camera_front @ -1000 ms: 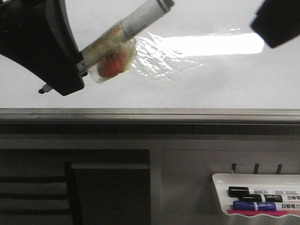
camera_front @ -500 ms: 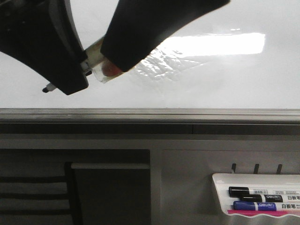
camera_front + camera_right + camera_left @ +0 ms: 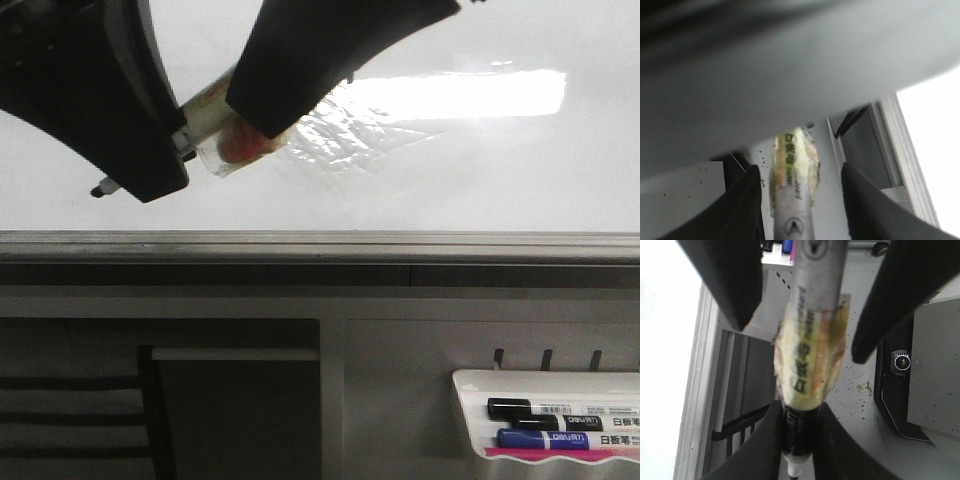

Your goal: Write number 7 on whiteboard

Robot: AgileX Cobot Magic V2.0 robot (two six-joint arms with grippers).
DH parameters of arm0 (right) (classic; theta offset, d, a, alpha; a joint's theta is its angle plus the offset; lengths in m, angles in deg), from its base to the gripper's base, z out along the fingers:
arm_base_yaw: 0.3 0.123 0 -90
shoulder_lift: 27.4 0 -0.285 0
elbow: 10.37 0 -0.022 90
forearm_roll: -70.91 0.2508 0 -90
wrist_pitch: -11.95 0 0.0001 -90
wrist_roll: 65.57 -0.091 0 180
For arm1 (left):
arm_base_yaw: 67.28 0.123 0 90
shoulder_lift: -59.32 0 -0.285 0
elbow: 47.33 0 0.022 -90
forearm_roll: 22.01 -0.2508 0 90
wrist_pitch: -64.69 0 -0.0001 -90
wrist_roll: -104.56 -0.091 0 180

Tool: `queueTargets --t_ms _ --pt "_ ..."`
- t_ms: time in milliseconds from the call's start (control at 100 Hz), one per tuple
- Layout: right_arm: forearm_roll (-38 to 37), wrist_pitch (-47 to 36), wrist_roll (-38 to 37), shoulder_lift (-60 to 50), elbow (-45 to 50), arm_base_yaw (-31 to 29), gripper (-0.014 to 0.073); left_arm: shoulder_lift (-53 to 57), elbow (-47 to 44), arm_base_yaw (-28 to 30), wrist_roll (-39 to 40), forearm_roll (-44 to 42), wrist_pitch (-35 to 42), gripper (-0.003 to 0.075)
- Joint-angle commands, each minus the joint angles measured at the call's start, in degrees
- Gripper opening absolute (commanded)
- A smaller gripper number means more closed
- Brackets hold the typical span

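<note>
Both tools (image 3: 175,150) have smooth, matte black, tapering fingers (image 3: 730,285).

Whiteboard (image 3: 480,170) is big, glossy and white, standing upright with a dark grey rail along its bottom edge, glare streaked across it.

One whiteboard (image 3: 450,180), two end effectors, one taped marker (image 3: 810,360), several markers in one tray (image 3: 470,385).
</note>
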Motion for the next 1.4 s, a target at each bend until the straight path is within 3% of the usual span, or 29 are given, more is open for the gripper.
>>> queueTargets --t_ms 0,120,310,550,620,670,760,850,1090,1260,1390 --pt "2.22 -2.06 0.64 -1.4 -1.98 0.1 0.0311 1.63 1.77 -0.38 -0.11 0.84 2.23 -0.002" --pt "2.64 -2.06 0.64 -1.4 -1.98 0.1 0.0301 1.63 1.77 -0.38 -0.11 0.84 2.23 -0.002" --pt "2.64 -2.06 0.64 -1.4 -1.98 0.1 0.013 1.63 1.77 -0.38 -0.11 0.84 2.23 -0.002" --pt "2.64 -1.09 0.64 -1.4 -1.98 0.1 -0.0013 1.63 1.77 -0.38 -0.11 0.84 2.33 -0.002" --pt "2.64 -0.86 0.64 -1.4 -1.98 0.1 -0.0051 1.63 1.77 -0.38 -0.11 0.84 2.33 0.0011" --pt "2.64 -0.74 0.64 -1.4 -1.98 0.1 -0.0055 1.63 1.77 -0.38 -0.11 0.84 2.33 0.0061" --pt "2.53 -0.61 0.64 -1.4 -1.98 0.1 -0.0055 1.63 1.77 -0.38 -0.11 -0.04 3.05 0.0237" --pt "-0.03 -0.61 -0.26 -2.12 -2.0 0.1 -0.0053 2.05 1.99 -0.01 1.02 -0.72 4.03 0.0354" --pt "-12.97 0.0 -15.86 -8.24 -2.0 -4.36 -0.0052 8.9 2.3 7.0 11.66 -1.32 6.09 0.0368" --pt "-13.64 1.12 -25.03 -14.3 -0.13 -12.22 -0.0052 16.15 -1.14 14.75 17.21 2.55 12.78 0.0368" --pt "-11.83 -2.95 -26.21 -19.11 6.24 -16.68 -0.0052 21.92 -7.96 18.89 18.01 6.45 17.86 0.0367"
